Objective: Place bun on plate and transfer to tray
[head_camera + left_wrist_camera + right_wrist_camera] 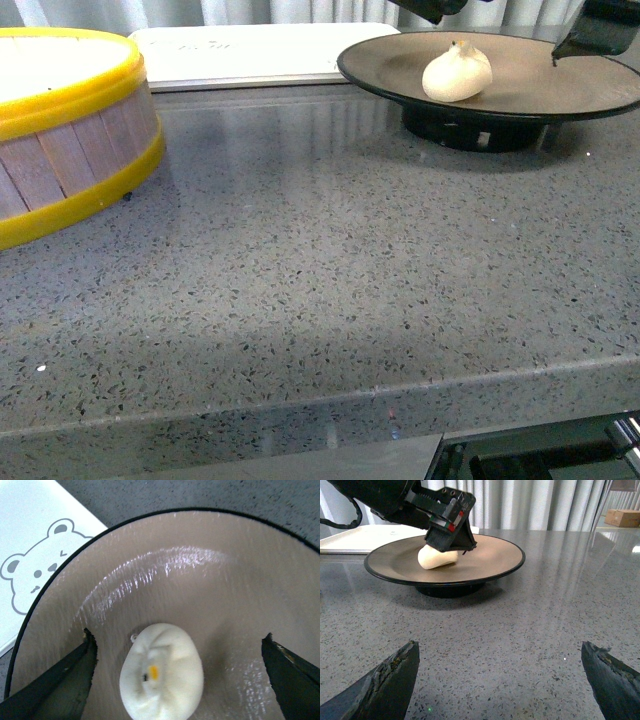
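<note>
The grey speckled desk [330, 280] fills the front view. A yellow-rimmed basket [60, 140] sits upper left, the tray [250, 55] top centre, the plate [560, 85] upper right beside it. The bun [457, 72] lies on the plate. The left end effector [177, 635] is released, straddling the bun; the right end effector [498, 647] is released over bare desk.

Kitchen-like staging: speckled grey stone counter [320, 300], wooden steamer basket [70, 130], pleated curtains [545, 505] behind.

Left arm [385, 495] is black and boxy; a black cable [342, 524] loops off it; red-green marks [451, 524]; fingers [390, 685] dark, tapered, scuffed.
</note>
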